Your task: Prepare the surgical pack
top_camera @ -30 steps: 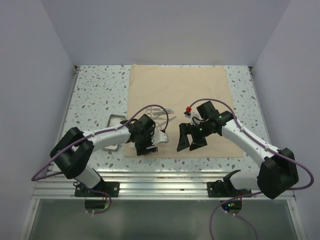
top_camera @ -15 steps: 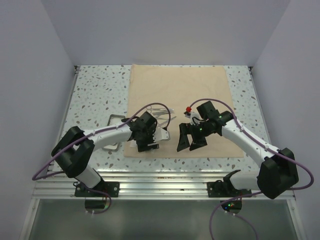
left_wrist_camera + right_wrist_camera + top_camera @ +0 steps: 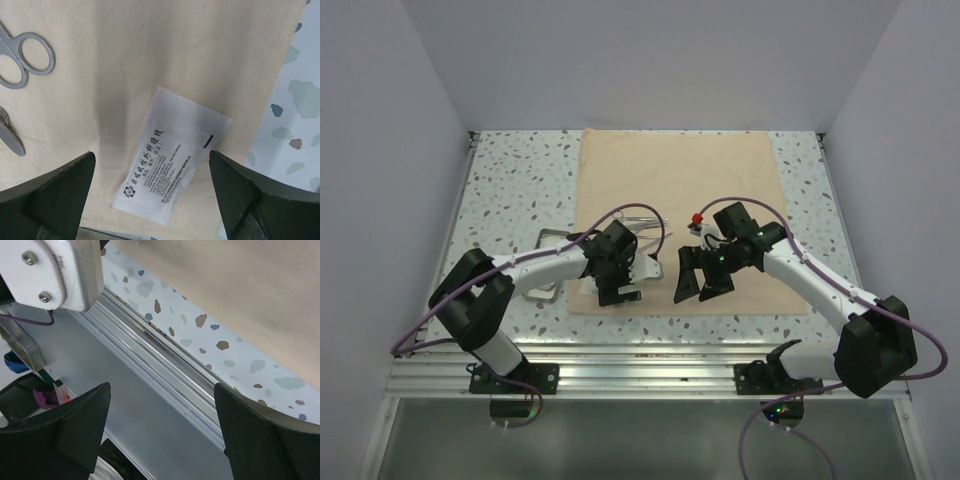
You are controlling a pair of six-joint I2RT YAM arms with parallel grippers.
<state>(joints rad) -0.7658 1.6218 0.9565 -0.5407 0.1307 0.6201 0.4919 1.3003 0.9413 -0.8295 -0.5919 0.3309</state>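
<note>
Top view: beige cloth [image 3: 680, 190] flat on terrazzo table [image 3: 510, 180], centred, far edge up by back wall, near edge close to alu rail [image 3: 650, 375]. On cloth, near-left qtr: silver scissor-type instruments [image 3: 642, 222] lying flat. Just nearer the arms, a white printed packet [image 3: 646, 268], also flat on cloth. Steel tray [image 3: 551, 238] on bare table just left of cloth, partly hidden under L arm.

L gripper [image 3: 620, 292] low over near-left part of cloth, right by packet. Jaws spread wide, nothing pinched. Via L wrist cam: dark fingers [image 3: 50, 195] at both lower corners, packet lying skewed on cloth in the gap between them. Contact w/ right-hand finger: cannot tell. Black print on packet, only the finest too small to read. Ring handles of scissors at upper left of that view, a second instrument end below them, both apart from packet. Cloth edge along right side, terrazzo just beyond.

R gripper [image 3: 700, 278] over cloth, right of centre, apart from packet and instruments. Jaws spread wide, empty. Small red part [image 3: 696, 218] on R wrist. Via R wrist cam: between the two fingers only the near strip of table, rail and grey surface below. Cloth in upper right, white housing [image 3: 50, 270] w/ two screws in upper left.
</note>
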